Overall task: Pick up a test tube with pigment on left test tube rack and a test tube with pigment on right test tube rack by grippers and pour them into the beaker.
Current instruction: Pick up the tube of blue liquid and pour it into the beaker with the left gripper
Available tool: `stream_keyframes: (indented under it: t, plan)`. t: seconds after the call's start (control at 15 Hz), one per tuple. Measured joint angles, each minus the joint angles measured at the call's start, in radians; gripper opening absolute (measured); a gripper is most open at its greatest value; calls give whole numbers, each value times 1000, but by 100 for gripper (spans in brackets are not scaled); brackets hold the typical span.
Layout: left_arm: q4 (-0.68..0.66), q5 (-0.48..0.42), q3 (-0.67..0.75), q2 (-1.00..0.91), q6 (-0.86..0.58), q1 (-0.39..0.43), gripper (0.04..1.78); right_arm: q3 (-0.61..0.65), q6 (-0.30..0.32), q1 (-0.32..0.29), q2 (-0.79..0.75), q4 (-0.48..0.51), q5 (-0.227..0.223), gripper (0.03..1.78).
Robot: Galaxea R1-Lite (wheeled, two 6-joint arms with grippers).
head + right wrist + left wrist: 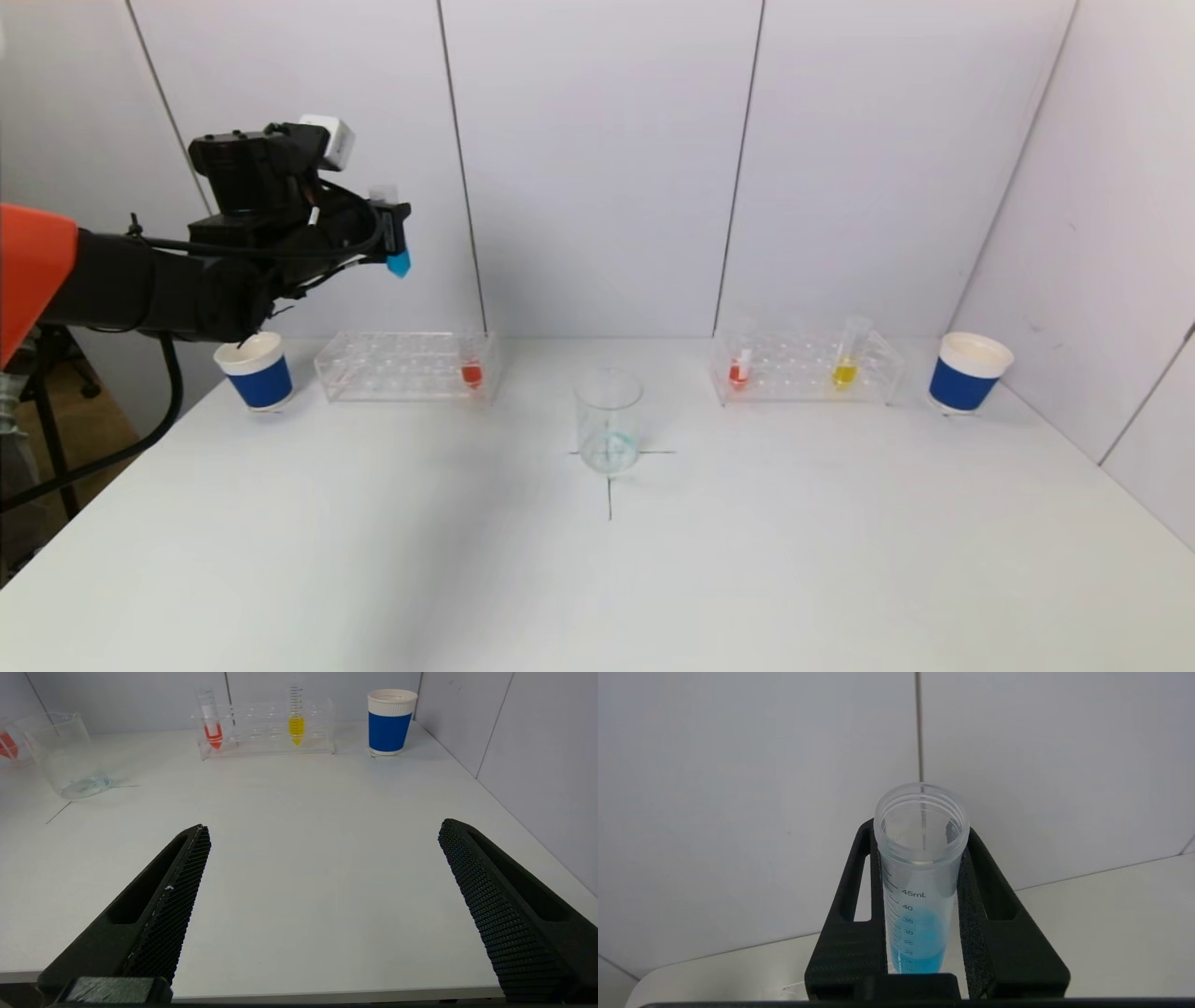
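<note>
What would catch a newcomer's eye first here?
The left gripper, raised high above the left clear plastic rack, clamps an upright clear test tube of blue pigment. Below, the clear glass beaker stands at table centre, with red and yellow tubes waiting in the right rack.

The beaker (609,434) stands alone mid-bench (597,579), open bench on all sides. Beyond it, the left rack (408,366) and right rack (805,367) line the far wall, a gap between them; cups (256,371) flank both outer ends.
</note>
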Motion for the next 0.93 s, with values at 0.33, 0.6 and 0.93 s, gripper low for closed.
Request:
stream_keyframes:
  t: [0.33,0.6,0.93]
  plan:
    - [135,-8,-157,21,-1,-83,45,0,0,0,0,0,0,177]
    - [149,-19,-254,78,0,-133,45,0,0,0,0,0,0,177]
    - [213,-68,-392,165,4,-188,45,0,0,0,0,0,0,177]
